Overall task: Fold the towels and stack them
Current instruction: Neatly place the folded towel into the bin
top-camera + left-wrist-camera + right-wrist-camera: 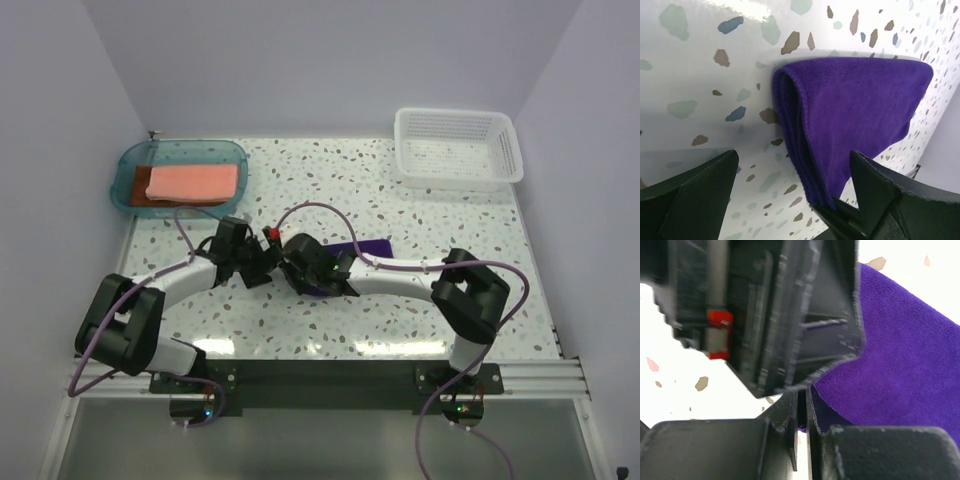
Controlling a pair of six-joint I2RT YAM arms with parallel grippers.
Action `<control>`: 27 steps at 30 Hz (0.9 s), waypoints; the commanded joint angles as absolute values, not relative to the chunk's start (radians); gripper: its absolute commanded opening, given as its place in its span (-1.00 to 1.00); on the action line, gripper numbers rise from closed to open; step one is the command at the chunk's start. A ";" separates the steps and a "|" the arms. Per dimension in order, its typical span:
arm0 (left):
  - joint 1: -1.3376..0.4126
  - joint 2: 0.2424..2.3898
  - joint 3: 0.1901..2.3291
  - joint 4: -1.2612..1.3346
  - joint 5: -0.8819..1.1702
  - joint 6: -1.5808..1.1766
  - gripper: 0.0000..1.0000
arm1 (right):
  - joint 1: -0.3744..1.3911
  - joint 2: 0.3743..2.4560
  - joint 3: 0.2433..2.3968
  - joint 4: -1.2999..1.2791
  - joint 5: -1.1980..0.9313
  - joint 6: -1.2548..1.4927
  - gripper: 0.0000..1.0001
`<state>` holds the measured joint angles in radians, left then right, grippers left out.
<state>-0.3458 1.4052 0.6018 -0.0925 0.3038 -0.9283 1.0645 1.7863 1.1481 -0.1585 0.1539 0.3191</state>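
Observation:
A deep purple towel lies folded on the speckled table at mid-centre. In the left wrist view its doubled edge faces me. My right gripper is shut on the purple towel's near left corner, and purple cloth shows pinched between its fingers. My left gripper hovers just left of that corner, wide open and holding nothing. A salmon pink towel lies folded on a rust brown towel inside the teal tray at the back left.
A white mesh basket stands at the back right corner. The two grippers are nearly touching at the table's middle; the left gripper's black housing fills the right wrist view. White walls close in the table on three sides.

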 commanded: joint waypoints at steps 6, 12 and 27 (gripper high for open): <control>-0.396 1.465 0.494 0.178 0.327 -1.104 0.64 | 1.062 1.724 1.120 -0.028 0.126 0.388 -1.00; -0.407 1.500 0.509 0.180 0.308 -1.085 -0.12 | 1.060 1.717 1.108 -0.017 0.132 0.393 -1.00; -0.331 1.502 0.978 -0.289 0.104 -0.669 -1.00 | 1.055 1.609 1.140 -0.176 0.239 0.307 0.72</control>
<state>-0.3798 1.4815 0.7788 -0.1307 0.1913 -0.8368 1.0611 1.6936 1.0973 -0.1074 0.1696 0.3504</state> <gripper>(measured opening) 0.069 0.799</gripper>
